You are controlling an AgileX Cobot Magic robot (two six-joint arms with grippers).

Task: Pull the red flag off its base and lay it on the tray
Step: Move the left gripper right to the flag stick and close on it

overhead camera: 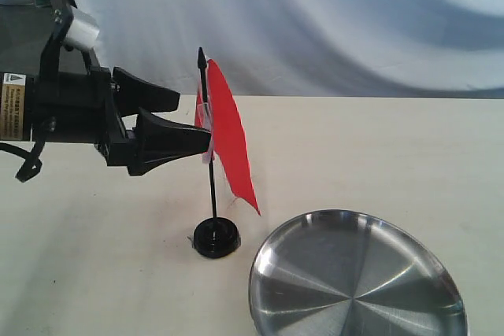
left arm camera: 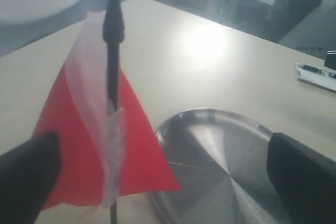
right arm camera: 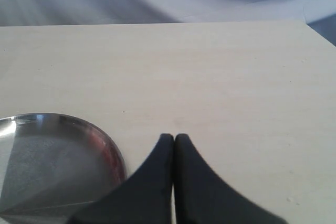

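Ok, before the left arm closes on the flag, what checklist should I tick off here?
1. Left gripper open: ok.
2. Pole of the red flag between its fingers: ok, per the left wrist view.
3. Flag upright in the base: ok.
4. Tray free of clutter: ok where visible.
5. Right gripper away from the flag: ok, shut beside the tray.
6. Base steadied for the pull: not ok, nothing holds it.

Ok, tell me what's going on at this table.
The left pincer is open around the red flag, one finger on either side of its pole, not yet closed. The flag stands upright in the base on the table. The tray beside it holds nothing yet. The right pincer is shut, near the tray's rim.
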